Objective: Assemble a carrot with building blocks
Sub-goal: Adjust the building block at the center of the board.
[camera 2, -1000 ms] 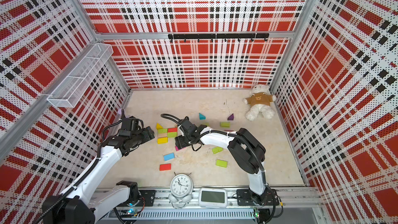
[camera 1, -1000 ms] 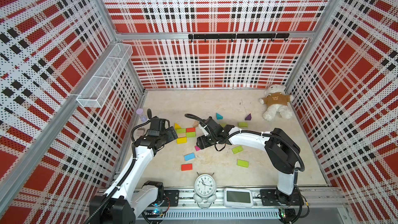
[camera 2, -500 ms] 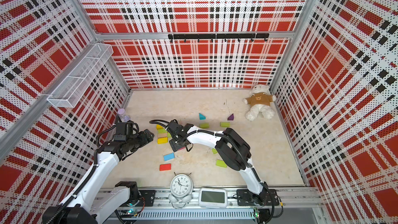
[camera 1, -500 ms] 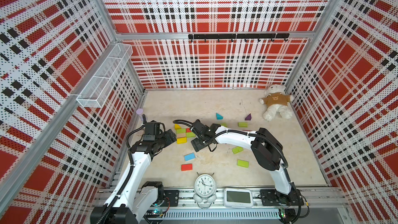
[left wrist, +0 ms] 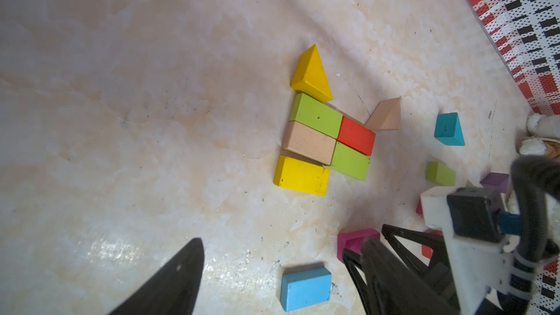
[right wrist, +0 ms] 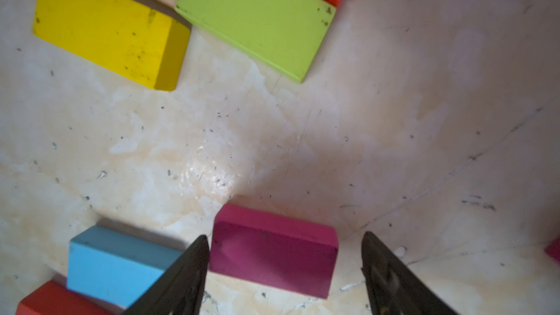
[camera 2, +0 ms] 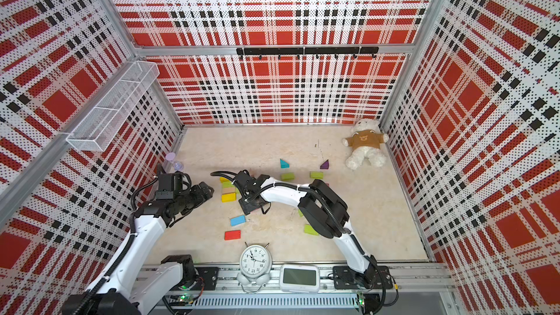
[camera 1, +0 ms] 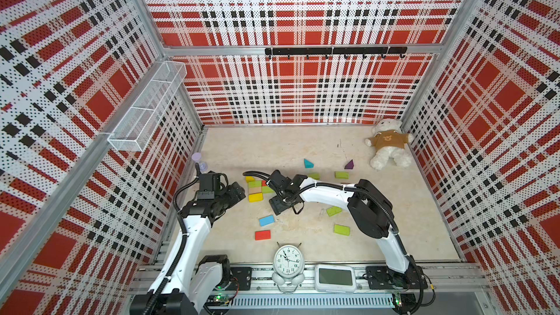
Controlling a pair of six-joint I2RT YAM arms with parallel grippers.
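Several building blocks point(left wrist: 324, 143) lie packed flat left of the floor's middle: lime, tan, red and yellow rectangles with a yellow wedge point(left wrist: 312, 74) at one end, seen in both top views point(camera 1: 256, 189). My right gripper point(right wrist: 285, 236) is open and low over a magenta block point(right wrist: 274, 256), which lies on the floor between its fingers point(right wrist: 185, 277) without touching them. That gripper point(camera 1: 277, 204) hides the magenta block from above. My left gripper point(camera 1: 240, 196) hovers open and empty left of the group. A blue block point(camera 1: 266, 220) lies just in front.
Loose pieces: a red block point(camera 1: 262, 234), lime blocks point(camera 1: 342, 229) point(camera 1: 341, 174), a teal wedge point(camera 1: 308, 163), a purple wedge point(camera 1: 349, 164) and a tan wedge point(left wrist: 386, 115). A teddy bear point(camera 1: 388, 143) sits at the back right. An alarm clock point(camera 1: 287, 260) stands at the front edge.
My right gripper has come down and now stands over the magenta block. The left arm has drawn slightly toward the front. No block has moved.
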